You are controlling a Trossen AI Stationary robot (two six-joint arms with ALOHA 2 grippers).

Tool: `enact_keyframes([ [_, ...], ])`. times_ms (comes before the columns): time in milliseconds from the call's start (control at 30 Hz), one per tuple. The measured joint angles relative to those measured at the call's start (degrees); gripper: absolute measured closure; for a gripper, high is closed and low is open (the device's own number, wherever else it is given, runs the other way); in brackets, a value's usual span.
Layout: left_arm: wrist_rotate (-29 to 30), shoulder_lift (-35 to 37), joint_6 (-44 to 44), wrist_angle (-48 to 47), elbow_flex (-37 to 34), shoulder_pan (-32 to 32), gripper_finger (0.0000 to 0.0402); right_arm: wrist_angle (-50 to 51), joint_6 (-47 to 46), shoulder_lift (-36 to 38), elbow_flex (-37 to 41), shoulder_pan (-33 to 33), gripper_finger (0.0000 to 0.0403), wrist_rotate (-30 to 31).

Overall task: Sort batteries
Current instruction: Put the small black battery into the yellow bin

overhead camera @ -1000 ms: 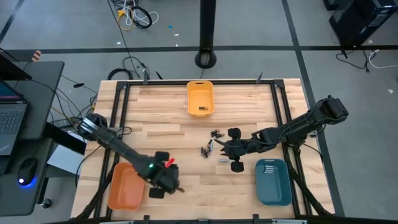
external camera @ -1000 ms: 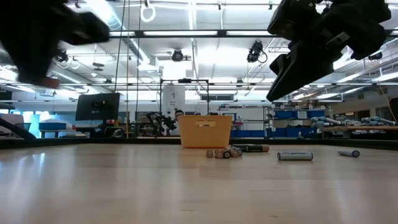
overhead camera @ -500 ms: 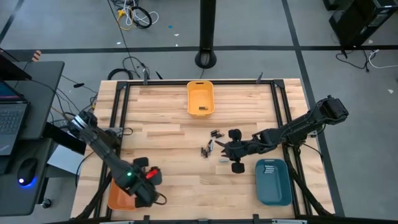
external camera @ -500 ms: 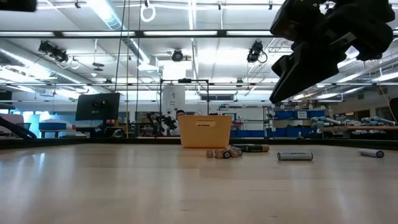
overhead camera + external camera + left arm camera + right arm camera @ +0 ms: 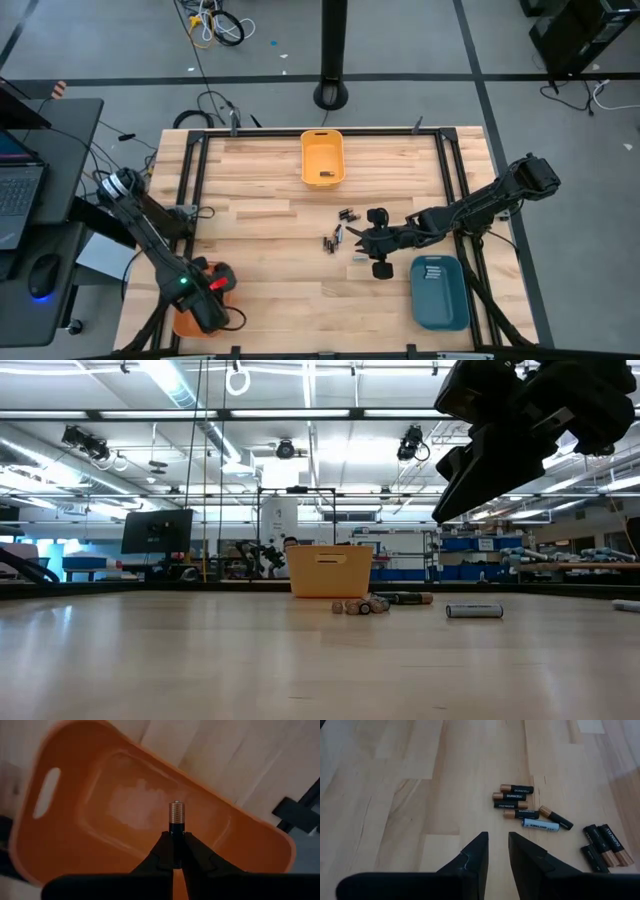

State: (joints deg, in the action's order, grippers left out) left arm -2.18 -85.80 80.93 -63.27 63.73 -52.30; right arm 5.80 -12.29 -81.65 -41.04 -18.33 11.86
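Observation:
My left gripper (image 5: 210, 295) hangs over the orange bin (image 5: 184, 325) at the table's near left corner, shut on a black battery with a copper end (image 5: 176, 820). My right gripper (image 5: 498, 845) hovers mid-table, slanting down, its fingers a little apart with nothing between them. Just beyond it several loose batteries (image 5: 522, 805) lie on their sides on the wood; most are black and copper, one is pale blue (image 5: 540, 826). They also show in the high view as a batteries cluster (image 5: 338, 236). In the low view the right gripper (image 5: 500, 440) is the dark mass at upper right. My left gripper pinches the battery's black end (image 5: 175, 832) between its two fingertips, coming from above and pointing down, with the fingers along the battery. The battery stands upright below the fingers, copper end (image 5: 176, 810) down, lifted clear above the orange bin's floor (image 5: 130, 805).
A yellow bin (image 5: 322, 158) at the far middle holds a dark battery (image 5: 322, 176). A blue bin (image 5: 440, 300) at the near right holds pale batteries (image 5: 432, 270). Single batteries lie apart (image 5: 474, 610) (image 5: 628, 605). Bare wood spreads between the orange bin and the cluster.
My left gripper has carried the battery toward the table's left edge, from beside the orange bin to above it, rolling about its own axis and staying shut. In the low view a pale battery has rolled toward the table's right edge.

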Motion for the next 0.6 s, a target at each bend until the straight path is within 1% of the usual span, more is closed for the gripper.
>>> enact_keyframes([
  [133,-0.20,0.85,2.99,3.89,-5.28,-0.01,0.0382,-0.20,0.02,0.00,0.00,0.00,0.0318,0.02],
  [267,-3.05,0.83,4.74,7.27,-9.96,0.14,0.0382,-0.21,0.02,0.00,0.00,0.00,0.0316,0.02],
  [333,-3.22,0.78,5.32,8.00,-11.34,0.31,0.0376,-0.24,0.02,0.00,0.00,0.00,0.0316,0.02],
  [433,-3.18,0.78,5.54,8.23,-12.03,0.89,0.0354,-0.44,0.02,0.00,0.02,0.00,0.0318,0.02],
  [600,-3.45,0.76,4.05,8.01,-11.03,2.07,0.0303,-0.65,0.02,0.00,0.02,0.00,0.0316,0.03],
])
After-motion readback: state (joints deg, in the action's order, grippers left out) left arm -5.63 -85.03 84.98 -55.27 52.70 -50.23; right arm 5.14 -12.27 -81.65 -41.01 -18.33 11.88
